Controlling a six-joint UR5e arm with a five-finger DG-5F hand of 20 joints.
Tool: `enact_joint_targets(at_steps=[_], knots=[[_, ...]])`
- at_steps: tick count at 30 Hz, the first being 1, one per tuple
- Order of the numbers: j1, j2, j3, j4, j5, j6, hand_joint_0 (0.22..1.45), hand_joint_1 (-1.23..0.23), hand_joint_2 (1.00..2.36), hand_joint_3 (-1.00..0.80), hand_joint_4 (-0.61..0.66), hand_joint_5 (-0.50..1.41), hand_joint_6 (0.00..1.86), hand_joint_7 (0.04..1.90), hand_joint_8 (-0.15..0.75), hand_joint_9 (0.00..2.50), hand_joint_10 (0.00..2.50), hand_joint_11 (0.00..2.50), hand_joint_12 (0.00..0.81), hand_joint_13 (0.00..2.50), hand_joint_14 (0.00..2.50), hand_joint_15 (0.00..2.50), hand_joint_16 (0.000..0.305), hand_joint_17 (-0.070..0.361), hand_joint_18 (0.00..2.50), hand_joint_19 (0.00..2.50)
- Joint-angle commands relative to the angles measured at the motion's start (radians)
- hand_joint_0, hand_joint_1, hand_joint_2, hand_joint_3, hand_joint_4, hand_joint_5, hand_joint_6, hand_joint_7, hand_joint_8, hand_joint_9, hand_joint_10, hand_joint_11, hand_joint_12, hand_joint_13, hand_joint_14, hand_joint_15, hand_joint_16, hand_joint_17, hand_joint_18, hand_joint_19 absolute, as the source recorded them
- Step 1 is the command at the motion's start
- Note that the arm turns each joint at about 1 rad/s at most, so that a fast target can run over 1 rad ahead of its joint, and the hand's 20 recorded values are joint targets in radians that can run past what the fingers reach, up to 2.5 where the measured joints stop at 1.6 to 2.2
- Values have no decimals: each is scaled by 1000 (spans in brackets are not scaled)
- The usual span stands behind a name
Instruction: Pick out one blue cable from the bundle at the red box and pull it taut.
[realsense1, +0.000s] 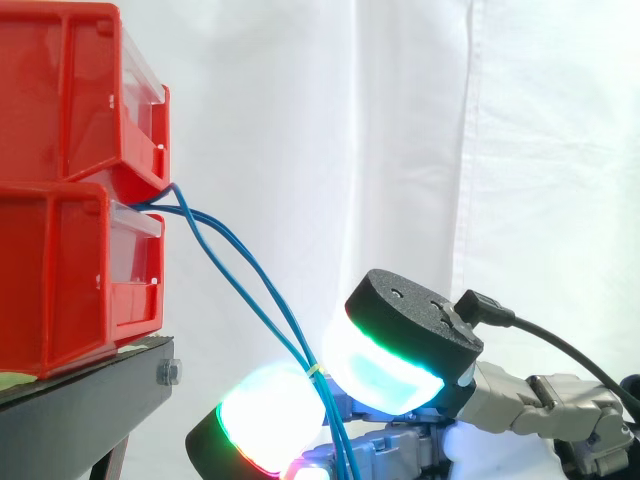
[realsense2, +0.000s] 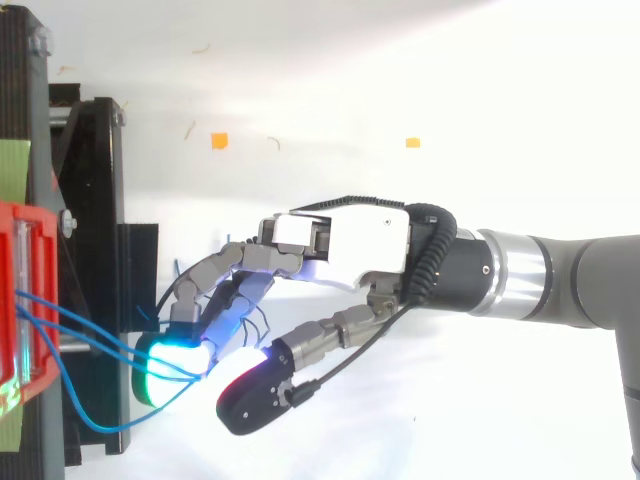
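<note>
Two red bins are stacked at the left, an upper one (realsense1: 60, 100) and a lower one (realsense1: 60, 280), on a black stand (realsense1: 90, 400). Thin blue cables (realsense1: 308, 352) leave the gap between the bins and slope down to the right into my hand (realsense2: 345, 240). The hand sits low and right of the bins, its fingers reaching toward them. Two glowing fingertips (realsense1: 385, 370) close on the cables, which pass between the pads and run on downward. From above, the cables (realsense2: 100, 340) stretch from the bin's rim (realsense2: 12, 230) to the pads. One strand hangs in a slack loop below.
A white curtain hangs behind everything. The black stand's frame (realsense2: 95, 200) lies left of the hand. Two small orange marks (realsense2: 219, 141) (realsense2: 412, 143) dot the white floor beyond the arm. Free room lies to the right of the bins, around the arm.
</note>
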Motion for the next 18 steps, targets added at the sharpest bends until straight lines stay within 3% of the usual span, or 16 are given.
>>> enact_joint_targets(at_steps=[1, 8, 18], knots=[[-2, 0, 0, -3, -6, 2, 615, -624, 1009, -398, 123, -176, 896, 776, 305, 1058, 15, 572, 359, 983, 16, 499, 47, 105, 747, 548], [-5, 0, 0, -3, -11, 2, 584, -570, 1001, -500, 103, -162, 910, 806, 317, 1106, 18, 607, 365, 1001, 16, 499, 47, 105, 761, 547], [-5, 0, 0, -4, -11, 2, 599, -598, 1006, -439, 91, -126, 894, 915, 314, 1232, 19, 641, 361, 1037, 17, 503, 45, 102, 777, 546]])
